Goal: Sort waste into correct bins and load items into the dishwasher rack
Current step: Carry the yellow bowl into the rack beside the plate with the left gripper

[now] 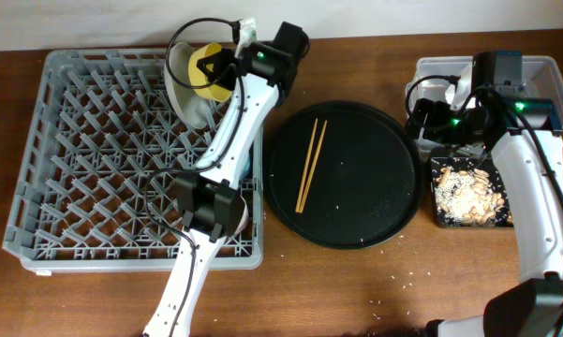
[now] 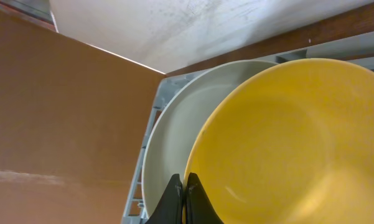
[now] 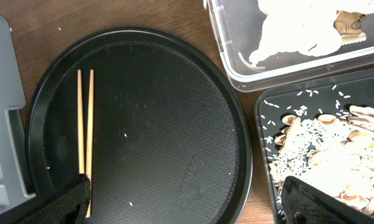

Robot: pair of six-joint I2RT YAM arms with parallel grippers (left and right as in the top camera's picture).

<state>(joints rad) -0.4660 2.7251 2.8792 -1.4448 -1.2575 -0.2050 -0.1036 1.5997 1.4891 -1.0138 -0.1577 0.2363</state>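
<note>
Yellow bowl [image 2: 286,143], on edge, its rim pinched in the closed left claw [image 2: 185,199] over the grey dishwasher rack [image 1: 84,159]; white plate [image 2: 174,143] just beyond. Right claw [image 3: 196,205], spread wide and empty, hangs over the round black tray [image 3: 162,124]: chopsticks [image 3: 86,124] by its left finger, clear tub [image 3: 236,68] and black rectangular tray [image 3: 264,124] rightward.

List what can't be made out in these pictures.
Contents of the clear tub: overhead, right arm covers them; right wrist, top edge crops them.
Far end of the right edge of the rack: overhead, left arm covers it.
</note>
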